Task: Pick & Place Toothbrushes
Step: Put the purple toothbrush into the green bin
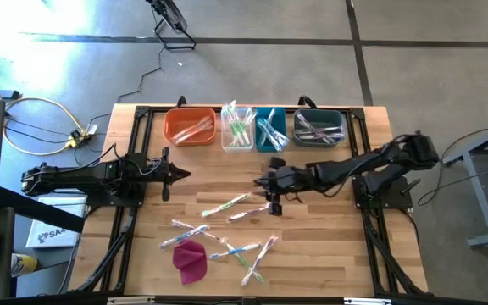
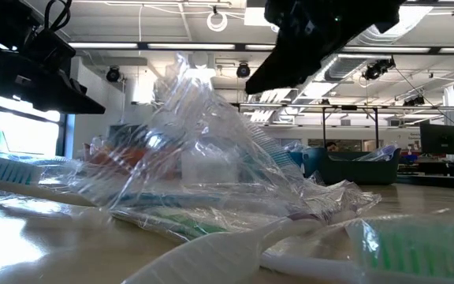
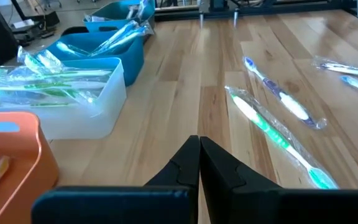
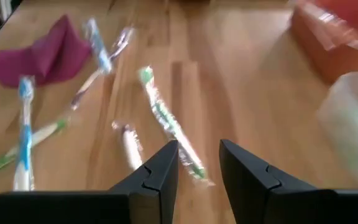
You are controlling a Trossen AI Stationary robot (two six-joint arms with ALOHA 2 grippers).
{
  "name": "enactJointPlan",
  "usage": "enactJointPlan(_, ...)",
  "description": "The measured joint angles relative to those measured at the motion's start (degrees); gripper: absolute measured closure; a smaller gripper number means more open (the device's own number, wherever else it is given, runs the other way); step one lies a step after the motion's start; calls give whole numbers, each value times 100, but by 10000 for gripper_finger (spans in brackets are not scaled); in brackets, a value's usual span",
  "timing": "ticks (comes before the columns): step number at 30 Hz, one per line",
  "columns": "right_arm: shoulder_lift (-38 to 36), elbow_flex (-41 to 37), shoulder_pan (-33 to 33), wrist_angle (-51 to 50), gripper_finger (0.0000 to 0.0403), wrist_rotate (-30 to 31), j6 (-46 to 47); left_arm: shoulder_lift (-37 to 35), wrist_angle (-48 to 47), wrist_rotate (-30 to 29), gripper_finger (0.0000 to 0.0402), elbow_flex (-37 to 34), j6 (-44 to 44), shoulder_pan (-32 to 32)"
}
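We note four bins partly filled, several toothbrushes left on the table; right gripper half-open, empty, left gripper closed.

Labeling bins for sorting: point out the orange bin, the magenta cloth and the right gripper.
orange bin [image 1: 169,135]: high view, its left wall.
magenta cloth [image 1: 191,260]: high view, middle of the lump.
right gripper [image 4: 199,163]: right wrist view, gap between its open fingertips.

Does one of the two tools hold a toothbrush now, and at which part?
No. The left tool is shut on nothing; the right tool is open and empty.
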Motion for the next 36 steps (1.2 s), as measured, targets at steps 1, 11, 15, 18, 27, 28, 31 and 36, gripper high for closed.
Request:
enactJointPlan(1, 104, 38, 0, 7, 293, -91, 20, 0, 0, -8, 396, 0, 0, 0)
enactJointPlan(11, 752, 38, 2, -310, 293, -484, 475, 0, -7, -12, 396, 0, -2, 0)
enactJointPlan(15, 831, 38, 4, -362, 293, -671, 737, 0, -4, -13, 396, 0, -2, 0)
enactJointPlan(18, 831, 38, 31, -350, 293, -879, 915, 0, -4, -14, 396, 0, -3, 0)
enactJointPlan(27, 831, 38, 245, -627, 293, -920, 1071, 0, -5, -16, 396, 0, -11, 0)
enactJointPlan(28, 831, 38, 243, -622, 293, -918, 1078, 0, -8, -16, 396, 0, -9, 0)
enactJointPlan(31, 831, 38, 231, -601, 293, -997, 1206, 0, -33, -16, 396, 2, -9, 0)
enactJointPlan(36, 831, 38, 240, -591, 293, -1100, 1296, 2, -134, -15, 396, 13, -10, 0)
